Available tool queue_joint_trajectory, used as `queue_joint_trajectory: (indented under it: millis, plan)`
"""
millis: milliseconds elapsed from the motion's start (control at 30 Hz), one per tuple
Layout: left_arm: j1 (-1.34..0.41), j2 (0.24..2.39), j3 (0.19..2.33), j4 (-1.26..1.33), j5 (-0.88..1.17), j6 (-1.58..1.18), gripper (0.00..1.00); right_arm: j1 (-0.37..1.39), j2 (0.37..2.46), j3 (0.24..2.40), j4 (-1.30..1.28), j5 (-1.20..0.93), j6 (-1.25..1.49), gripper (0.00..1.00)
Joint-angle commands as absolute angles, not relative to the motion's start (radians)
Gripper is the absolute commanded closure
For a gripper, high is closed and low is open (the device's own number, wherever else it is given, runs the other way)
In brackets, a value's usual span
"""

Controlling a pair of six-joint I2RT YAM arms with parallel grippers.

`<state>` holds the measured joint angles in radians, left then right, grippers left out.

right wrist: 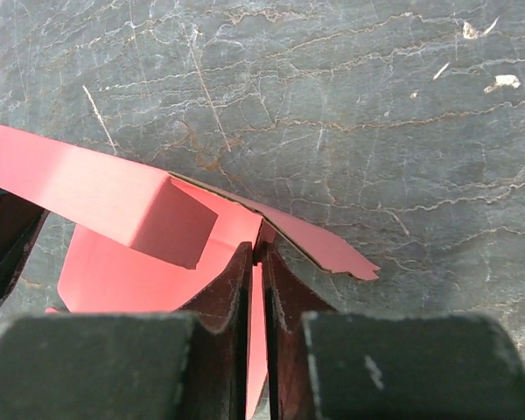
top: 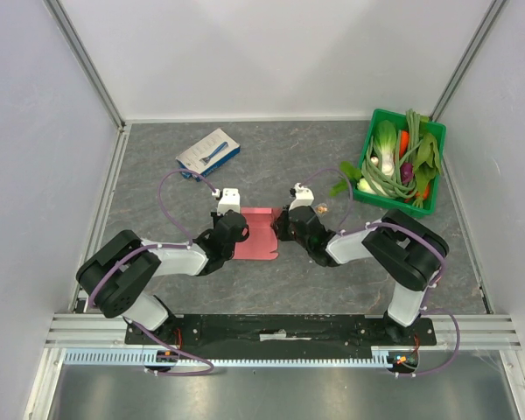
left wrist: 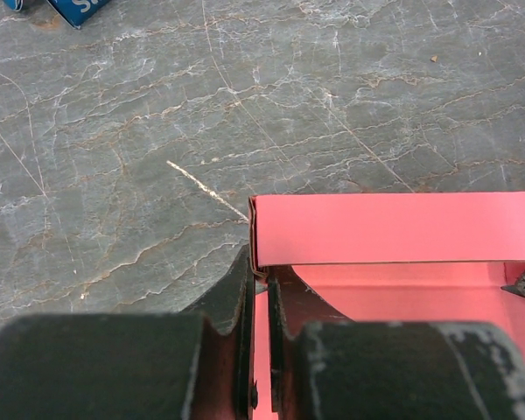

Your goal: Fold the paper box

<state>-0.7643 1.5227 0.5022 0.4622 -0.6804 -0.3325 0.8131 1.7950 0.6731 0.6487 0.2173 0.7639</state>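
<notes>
The pink-red paper box [top: 255, 234] lies on the grey table between my two grippers, partly folded. My left gripper [top: 236, 229] is shut on its left wall; in the left wrist view the jaws [left wrist: 262, 280] pinch the thin wall at the corner where the far wall [left wrist: 385, 227] stands upright. My right gripper [top: 284, 226] is shut on the right wall; in the right wrist view [right wrist: 258, 258] the fingers clamp the card, with a folded wall [right wrist: 105, 197] to the left and a loose tabbed flap [right wrist: 328, 249] splayed out to the right.
A white-and-blue box [top: 207, 153] lies at the back left. A green basket [top: 437, 175] of vegetables stands at the back right. Small scraps [top: 320, 208] lie near the right gripper. White walls enclose the table.
</notes>
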Motion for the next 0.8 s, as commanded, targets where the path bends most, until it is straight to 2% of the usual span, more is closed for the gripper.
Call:
queue_joint_trajectory:
  millis: [0, 200, 267, 300, 400, 767]
  plan:
    - [-0.776, 1.519, 0.514, 0.468, -0.680, -0.354, 0.98, 0.827, 1.818, 0.735, 0.696, 0.221, 0.742, 0.88]
    - [-0.779, 1.517, 0.515, 0.468, -0.680, -0.354, 0.98, 0.857, 1.861, 0.793, 0.627, 0.247, 0.716, 0.89]
    - [-0.781, 1.517, 0.515, 0.469, -0.680, -0.353, 0.98, 0.877, 1.864, 0.802, 0.608, 0.270, 0.698, 0.86]
    - [-0.782, 1.516, 0.514, 0.468, -0.681, -0.353, 0.98, 0.885, 1.865, 0.807, 0.603, 0.281, 0.690, 0.80]
    - [-0.784, 1.514, 0.512, 0.468, -0.684, -0.354, 0.98, 0.907, 1.846, 0.804, 0.583, 0.324, 0.667, 0.74]
    - [-0.785, 1.513, 0.512, 0.468, -0.684, -0.351, 0.98, 0.907, 1.848, 0.828, 0.577, 0.310, 0.647, 0.69]
